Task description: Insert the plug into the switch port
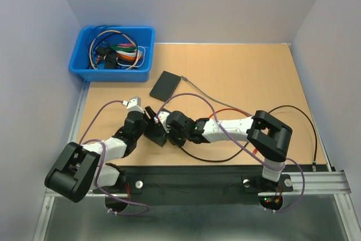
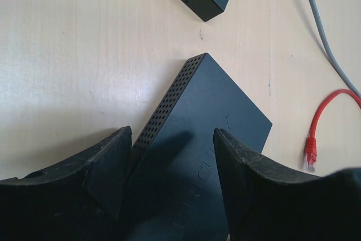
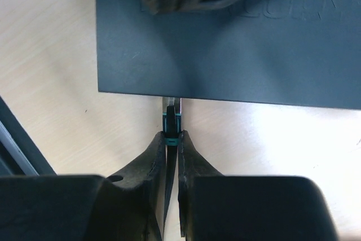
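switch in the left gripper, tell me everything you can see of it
The switch is a flat, dark grey box with a matte, plastic-looking shell. One side is perforated with rows of small vent holes, and the top carries faint embossed lettering. It lies on the pale wooden table, braced by the left gripper, with one finger at the vented side and the other over the top face. At another edge, the right gripper pinches a plug with a teal boot, its tip meeting the switch.

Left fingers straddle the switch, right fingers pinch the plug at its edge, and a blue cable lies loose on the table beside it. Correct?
Not quite: the loose cable beside the switch is red, not blue, as the left wrist view shows. The rest stands.
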{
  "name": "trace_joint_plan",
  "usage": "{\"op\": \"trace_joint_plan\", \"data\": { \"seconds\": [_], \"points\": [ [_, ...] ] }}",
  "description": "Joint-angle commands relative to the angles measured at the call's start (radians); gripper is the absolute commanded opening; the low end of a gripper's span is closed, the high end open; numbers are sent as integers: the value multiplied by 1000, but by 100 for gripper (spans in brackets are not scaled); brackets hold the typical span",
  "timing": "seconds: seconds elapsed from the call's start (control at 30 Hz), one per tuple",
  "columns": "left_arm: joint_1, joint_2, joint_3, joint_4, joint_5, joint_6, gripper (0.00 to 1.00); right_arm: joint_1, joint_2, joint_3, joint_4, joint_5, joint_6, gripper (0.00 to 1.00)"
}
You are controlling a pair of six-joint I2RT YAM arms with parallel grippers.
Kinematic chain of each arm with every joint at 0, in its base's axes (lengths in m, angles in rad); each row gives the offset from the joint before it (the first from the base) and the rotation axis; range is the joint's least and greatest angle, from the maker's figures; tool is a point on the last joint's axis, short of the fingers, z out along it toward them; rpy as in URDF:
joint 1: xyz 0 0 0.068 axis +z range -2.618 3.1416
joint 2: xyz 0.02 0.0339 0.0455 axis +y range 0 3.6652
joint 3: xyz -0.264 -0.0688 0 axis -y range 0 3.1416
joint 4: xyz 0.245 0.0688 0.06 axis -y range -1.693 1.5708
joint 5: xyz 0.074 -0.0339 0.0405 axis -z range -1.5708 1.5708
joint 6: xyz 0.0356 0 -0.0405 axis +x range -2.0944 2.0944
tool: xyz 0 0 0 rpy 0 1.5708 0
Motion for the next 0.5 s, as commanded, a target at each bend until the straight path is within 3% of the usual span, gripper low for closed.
{"op": "trace_joint_plan", "data": {
  "seconds": [0.0,0.13,0.37,0.47],
  "points": [
    [-141,-14,-65,-120,284,-177,68,-47,33,217,582,156,43,0],
    [-183,-23,-81,-114,215,-235,68,-48,79,261,597,168,71,0],
    [-233,31,-92,-7,211,-306,68,-62,32,129,899,40,110,1],
    [-269,54,-79,7,188,-315,68,-67,38,138,943,2,123,0]
  ]
}}
